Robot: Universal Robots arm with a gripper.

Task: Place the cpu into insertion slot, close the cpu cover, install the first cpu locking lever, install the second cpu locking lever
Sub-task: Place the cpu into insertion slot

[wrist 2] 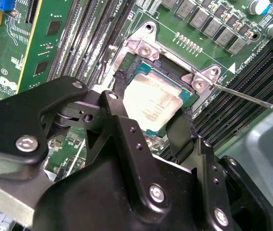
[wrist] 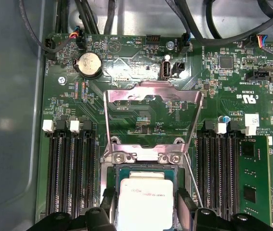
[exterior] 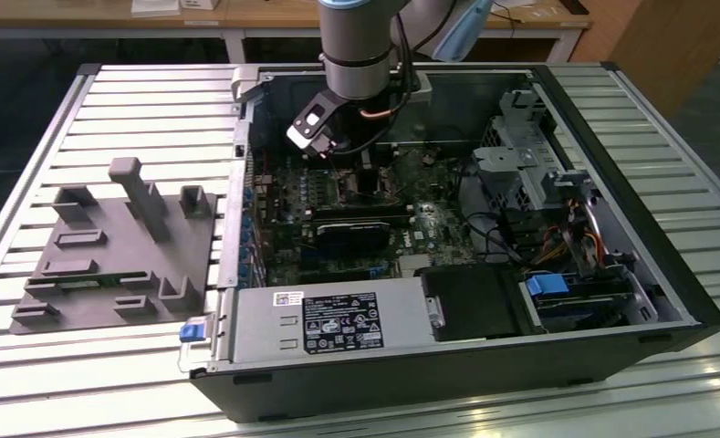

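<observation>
exterior view: gripper [exterior: 339, 151] low inside open computer case [exterior: 457, 383], above green motherboard [exterior: 329, 187]. second wrist view: fingers [wrist 2: 184, 127] open around opposite edges of cpu [wrist 2: 153, 101], not grasping it, lying in insertion slot [wrist 2: 171, 73]. first wrist view: cpu cover [wrist: 150, 90] raised open beyond cpu, between memory slots [wrist: 71, 168].

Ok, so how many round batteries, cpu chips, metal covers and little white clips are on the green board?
Counted in the first wrist view:
coin battery: 1
cpu: 1
cpu cover: 1
white clips: 4
Total: 7
</observation>
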